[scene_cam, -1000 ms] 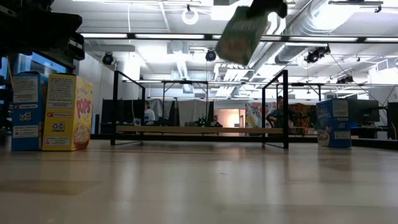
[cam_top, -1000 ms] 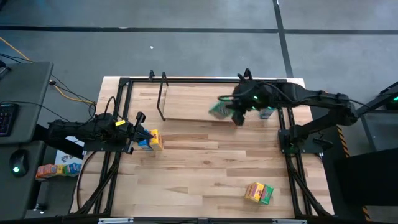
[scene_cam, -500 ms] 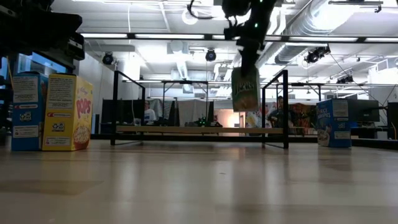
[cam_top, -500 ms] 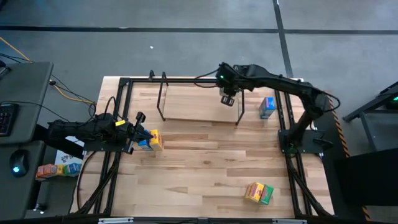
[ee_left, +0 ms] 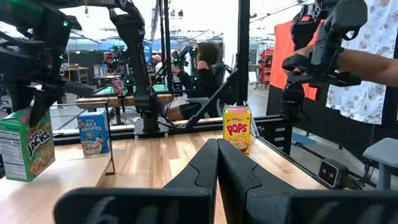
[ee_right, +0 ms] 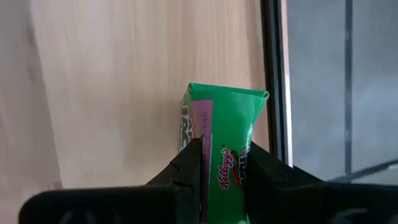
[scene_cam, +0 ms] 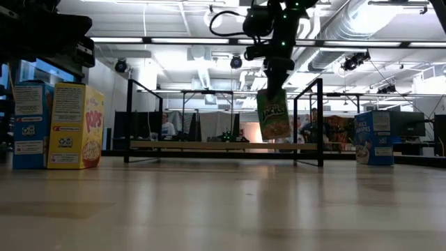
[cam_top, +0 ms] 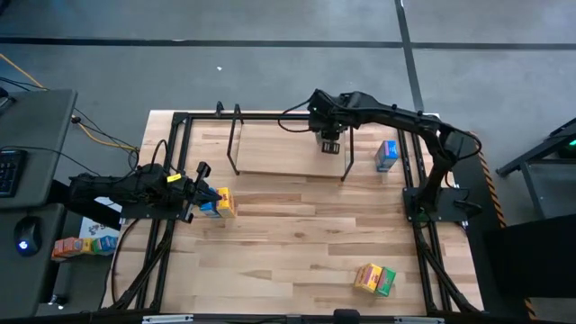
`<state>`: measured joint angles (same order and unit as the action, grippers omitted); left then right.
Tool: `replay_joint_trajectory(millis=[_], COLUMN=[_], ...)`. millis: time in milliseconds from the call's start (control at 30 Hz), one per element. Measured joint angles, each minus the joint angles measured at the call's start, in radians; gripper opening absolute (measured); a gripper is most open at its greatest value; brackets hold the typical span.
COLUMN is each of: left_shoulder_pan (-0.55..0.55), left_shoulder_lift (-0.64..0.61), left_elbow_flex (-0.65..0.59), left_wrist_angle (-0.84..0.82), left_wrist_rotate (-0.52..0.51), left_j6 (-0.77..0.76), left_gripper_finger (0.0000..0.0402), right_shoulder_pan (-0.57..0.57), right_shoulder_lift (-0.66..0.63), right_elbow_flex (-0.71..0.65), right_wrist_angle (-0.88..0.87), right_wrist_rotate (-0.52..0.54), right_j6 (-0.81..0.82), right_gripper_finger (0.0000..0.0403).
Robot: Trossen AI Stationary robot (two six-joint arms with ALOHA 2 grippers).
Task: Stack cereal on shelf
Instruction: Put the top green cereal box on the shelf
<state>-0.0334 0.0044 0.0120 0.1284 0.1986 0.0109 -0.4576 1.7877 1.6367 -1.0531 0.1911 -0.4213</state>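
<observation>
Green "Jacks" cereal box (scene_cam: 273,113) clamped in right fingers (ee_right: 194,163) above shelf (scene_cam: 223,146); left fingers (ee_left: 217,163) closed, empty.

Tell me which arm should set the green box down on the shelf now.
Right. The right gripper already grips the green cereal box above the shelf. The left gripper sits shut beside the boxes at the table's left edge.

Keyboard (cam_top: 7,169), mouse (cam_top: 28,234) beside table (cam_top: 297,225)
</observation>
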Motion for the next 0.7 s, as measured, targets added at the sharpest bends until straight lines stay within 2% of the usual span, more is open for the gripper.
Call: replay_joint_trajectory(millis=[367,700], left_shoulder_pan=[0.000,0.000], left_shoulder_lift=[0.000,0.000], left_elbow_flex=[0.000,0.000], left_wrist_angle=[0.000,0.000], left_wrist_rotate=[0.000,0.000], left_j6=[0.000,0.000], left_gripper_finger=[0.0000,0.0000], right_shoulder_pan=[-0.067,-0.071], right_shoulder_lift=[0.000,0.000], right_elbow_flex=[0.000,0.000], right_wrist_angle=[0.023,0.027], right_wrist_rotate=[-0.070,-0.064], right_j6=[0.025,0.038], right_gripper_finger=[0.0059,0.0067])
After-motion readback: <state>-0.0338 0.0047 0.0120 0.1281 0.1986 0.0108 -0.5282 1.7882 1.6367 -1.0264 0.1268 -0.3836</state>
